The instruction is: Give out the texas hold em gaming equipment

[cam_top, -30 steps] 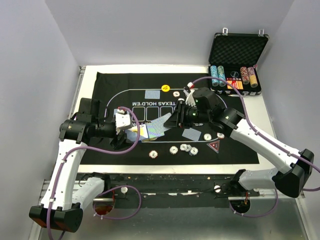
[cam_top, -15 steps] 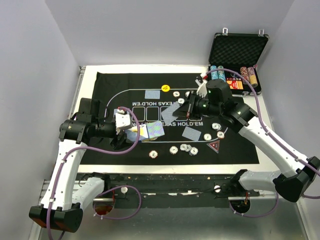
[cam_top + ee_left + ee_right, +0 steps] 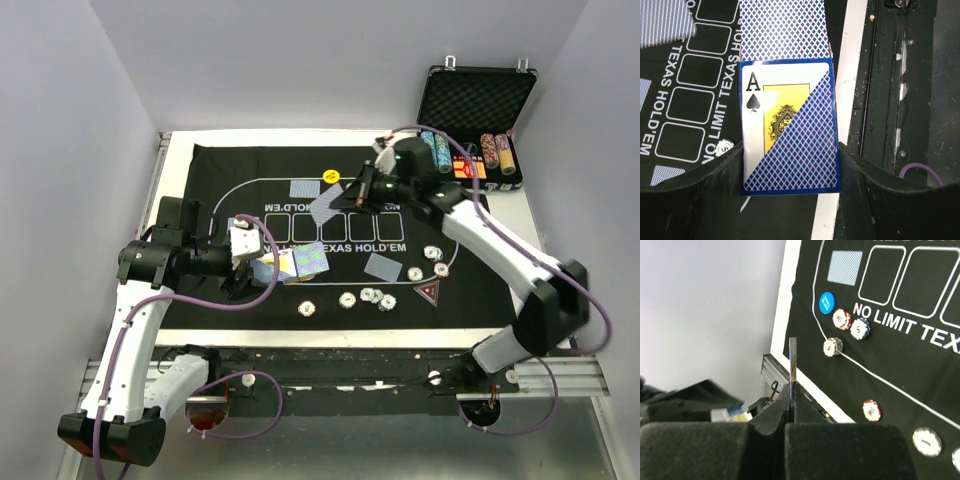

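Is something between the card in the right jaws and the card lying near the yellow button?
Nothing visible does: only bare mat separates the held card from the lying card; the yellow button sits off to the side.

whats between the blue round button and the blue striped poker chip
A red-striped poker chip sits between the blue round button and the blue-striped poker chip, seen in the right wrist view.

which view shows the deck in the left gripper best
Left wrist. The deck fills the frame, clamped between the fingers of the left gripper, and its ace of spades is readable. The top view shows it only small, from above. The right wrist view gives no clear sight of it.
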Tool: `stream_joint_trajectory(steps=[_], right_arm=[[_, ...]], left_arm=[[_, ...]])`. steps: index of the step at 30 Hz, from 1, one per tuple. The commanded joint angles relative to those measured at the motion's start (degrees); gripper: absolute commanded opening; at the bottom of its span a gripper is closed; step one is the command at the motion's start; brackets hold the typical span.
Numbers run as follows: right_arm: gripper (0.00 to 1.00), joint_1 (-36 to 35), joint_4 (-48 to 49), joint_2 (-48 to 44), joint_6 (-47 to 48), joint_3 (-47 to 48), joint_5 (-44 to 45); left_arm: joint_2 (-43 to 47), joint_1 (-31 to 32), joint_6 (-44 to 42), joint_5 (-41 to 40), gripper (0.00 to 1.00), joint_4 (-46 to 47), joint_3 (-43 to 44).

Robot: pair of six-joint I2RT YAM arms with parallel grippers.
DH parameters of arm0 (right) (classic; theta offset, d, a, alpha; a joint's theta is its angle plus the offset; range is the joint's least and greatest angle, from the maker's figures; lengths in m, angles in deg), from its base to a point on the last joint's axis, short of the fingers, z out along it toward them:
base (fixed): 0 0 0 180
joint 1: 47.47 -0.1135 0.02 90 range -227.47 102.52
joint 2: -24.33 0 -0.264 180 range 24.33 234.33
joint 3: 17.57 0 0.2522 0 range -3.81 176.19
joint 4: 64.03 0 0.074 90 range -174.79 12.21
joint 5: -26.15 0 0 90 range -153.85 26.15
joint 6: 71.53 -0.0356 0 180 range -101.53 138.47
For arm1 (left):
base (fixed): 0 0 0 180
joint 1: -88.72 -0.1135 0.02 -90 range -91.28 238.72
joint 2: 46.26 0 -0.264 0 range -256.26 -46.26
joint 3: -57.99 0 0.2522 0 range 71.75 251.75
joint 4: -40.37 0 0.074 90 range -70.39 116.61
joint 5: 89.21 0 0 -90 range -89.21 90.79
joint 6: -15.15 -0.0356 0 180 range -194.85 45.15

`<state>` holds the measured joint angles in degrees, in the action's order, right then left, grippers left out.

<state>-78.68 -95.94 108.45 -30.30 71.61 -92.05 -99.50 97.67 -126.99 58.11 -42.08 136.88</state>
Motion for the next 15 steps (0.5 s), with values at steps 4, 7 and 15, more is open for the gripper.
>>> stream_joint_trajectory(steps=[4, 7, 15], right_arm=[[0.01, -4.8, 13.9, 24.3, -1.6, 8.7, -6.2], [0.01, -7.2, 13.6, 35.8, -1.2, 19.8, -5.8], [0.01, -10.9, 11.2, 63.9, -5.1, 50.2, -4.3]], left_arm=[[1.4, -0.2, 0.4, 3.8, 0.2, 0.7, 0.9], [1.3, -0.2, 0.8, 3.9, 0.2, 0.7, 1.2], [1.7, -0.2, 1.4, 4.2, 0.19, 1.0, 1.0]])
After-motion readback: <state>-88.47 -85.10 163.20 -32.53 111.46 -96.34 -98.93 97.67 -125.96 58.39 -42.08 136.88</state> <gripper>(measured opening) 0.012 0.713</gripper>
